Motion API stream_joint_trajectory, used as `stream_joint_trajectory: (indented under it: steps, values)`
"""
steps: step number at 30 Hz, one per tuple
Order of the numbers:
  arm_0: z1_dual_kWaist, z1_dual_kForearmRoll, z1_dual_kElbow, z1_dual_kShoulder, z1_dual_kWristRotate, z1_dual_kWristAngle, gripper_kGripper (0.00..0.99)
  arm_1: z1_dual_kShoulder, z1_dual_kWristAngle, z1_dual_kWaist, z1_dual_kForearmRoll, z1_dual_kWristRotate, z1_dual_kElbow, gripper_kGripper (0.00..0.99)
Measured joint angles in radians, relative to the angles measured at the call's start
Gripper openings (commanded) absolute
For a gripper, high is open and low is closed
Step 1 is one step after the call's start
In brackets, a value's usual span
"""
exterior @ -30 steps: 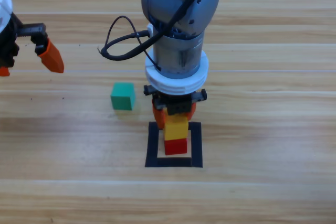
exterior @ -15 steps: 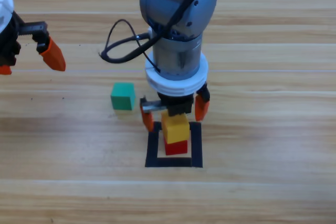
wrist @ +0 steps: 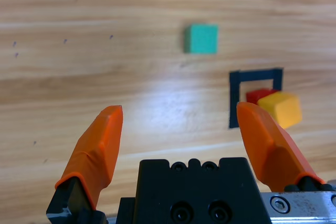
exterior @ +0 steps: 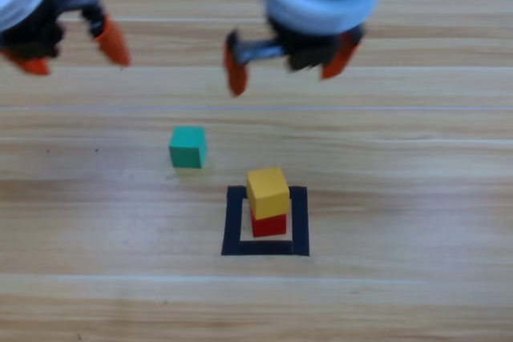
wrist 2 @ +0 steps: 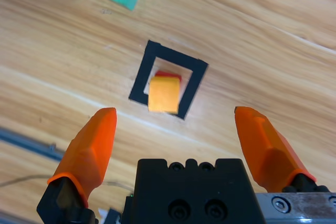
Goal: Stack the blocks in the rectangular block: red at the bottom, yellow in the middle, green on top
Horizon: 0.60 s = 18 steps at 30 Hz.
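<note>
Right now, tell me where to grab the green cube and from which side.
Grip the green cube across two opposite flat faces, coming straight down from above. It sits flat and alone on the table, clear of the yellow cube, so every side is free.

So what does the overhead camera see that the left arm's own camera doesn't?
Only the high view shows the right gripper, open and raised above the stack. Only the left wrist view shows the left gripper close up, jaws open over bare wood. Both show the green cube outside the black frame, and the yellow cube on the red cube inside it.
</note>
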Motion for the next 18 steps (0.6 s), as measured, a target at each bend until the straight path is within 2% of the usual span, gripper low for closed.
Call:
stream_joint_trajectory:
  steps: [3, 5, 7, 8, 11, 16, 18]
  values:
    - [0.000, 0.000, -0.082, 0.117, 0.000, 0.010, 0.919, -0.142, -0.035, 0.004, -0.007, -0.017, 0.152, 0.990]
    - [-0.001, 0.000, -0.104, 0.194, -0.003, 0.033, 0.919, -0.229, -0.039, 0.005, -0.081, -0.052, 0.312, 0.990]
    - [-0.005, 0.000, -0.121, 0.250, -0.006, 0.050, 0.920, -0.326, -0.038, 0.005, -0.242, -0.093, 0.557, 0.989]
    - [-0.013, -0.001, -0.134, 0.291, -0.010, 0.056, 0.920, -0.403, -0.029, 0.005, -0.386, -0.121, 0.774, 0.989]
    - [-0.042, -0.010, -0.150, 0.370, -0.034, 0.068, 0.919, -0.571, -0.013, 0.004, -0.632, -0.177, 1.144, 0.989]
    - [-0.100, -0.032, -0.191, 0.467, -0.045, 0.078, 0.919, -0.799, 0.006, 0.002, -0.903, -0.253, 1.410, 0.989]
    - [-0.123, -0.035, -0.204, 0.490, -0.050, 0.078, 0.919, -0.843, 0.036, 0.002, -1.012, -0.265, 1.547, 0.989]
